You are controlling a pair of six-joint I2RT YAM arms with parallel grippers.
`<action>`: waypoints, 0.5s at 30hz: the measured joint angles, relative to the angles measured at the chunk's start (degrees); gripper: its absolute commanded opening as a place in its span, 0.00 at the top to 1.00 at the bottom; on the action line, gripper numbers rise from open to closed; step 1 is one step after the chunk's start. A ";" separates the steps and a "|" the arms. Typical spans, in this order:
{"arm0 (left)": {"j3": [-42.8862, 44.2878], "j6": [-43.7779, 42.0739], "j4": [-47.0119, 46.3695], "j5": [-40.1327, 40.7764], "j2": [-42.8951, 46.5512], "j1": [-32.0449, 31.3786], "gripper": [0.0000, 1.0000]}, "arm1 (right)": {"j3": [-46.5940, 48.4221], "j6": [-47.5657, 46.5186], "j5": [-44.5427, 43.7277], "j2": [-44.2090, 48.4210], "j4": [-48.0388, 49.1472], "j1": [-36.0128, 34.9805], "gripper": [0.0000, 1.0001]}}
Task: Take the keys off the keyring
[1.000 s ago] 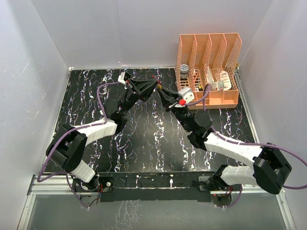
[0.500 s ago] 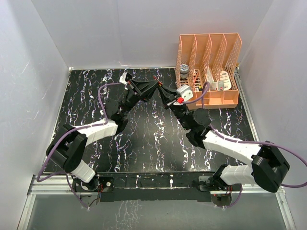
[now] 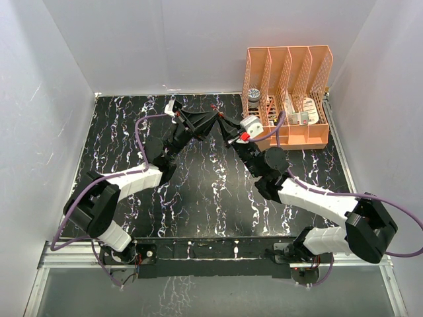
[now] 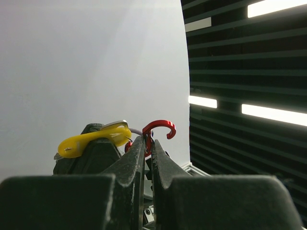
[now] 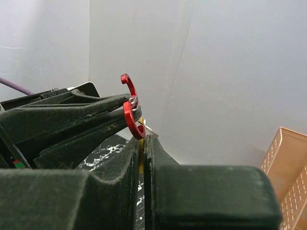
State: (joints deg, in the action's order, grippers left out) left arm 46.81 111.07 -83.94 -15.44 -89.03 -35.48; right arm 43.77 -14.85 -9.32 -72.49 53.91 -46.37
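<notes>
Above the far middle of the table (image 3: 119, 132), two grippers meet tip to tip.
The left gripper (image 4: 147, 143) is clamped on the red keyring (image 4: 158, 127), whose hook rises past its tips. The right gripper (image 5: 143, 141) pinches the yellow key (image 4: 93, 139) just beside it. An orange file rack (image 3: 310, 137) stands at far right.

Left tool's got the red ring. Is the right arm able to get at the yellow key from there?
Likely yes. The right tool looks shut on the key; the left tool pinches only the keyring, beside it, not covering it.
</notes>
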 measured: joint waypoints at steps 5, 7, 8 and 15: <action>-0.48 -0.02 0.00 0.00 0.68 0.00 1.00 | 0.81 -1.53 -0.94 0.00 -0.83 0.00 1.00; -0.81 -0.04 0.00 -0.02 1.25 0.00 1.00 | 1.55 -2.01 -1.33 0.00 -1.29 0.09 1.00; -0.83 -0.04 0.00 -0.02 1.53 0.00 1.00 | 1.92 -2.27 -1.49 0.00 -1.49 0.22 1.00; -1.64 -0.31 -0.07 -0.07 2.75 0.00 1.00 | 2.67 -3.13 -2.45 -0.11 -2.89 1.09 1.00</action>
State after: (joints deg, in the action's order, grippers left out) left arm 45.17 110.76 -84.01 -15.51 -86.28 -35.48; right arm 46.44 -17.98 -11.77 -72.60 51.03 -45.28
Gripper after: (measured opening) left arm 0.032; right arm 0.031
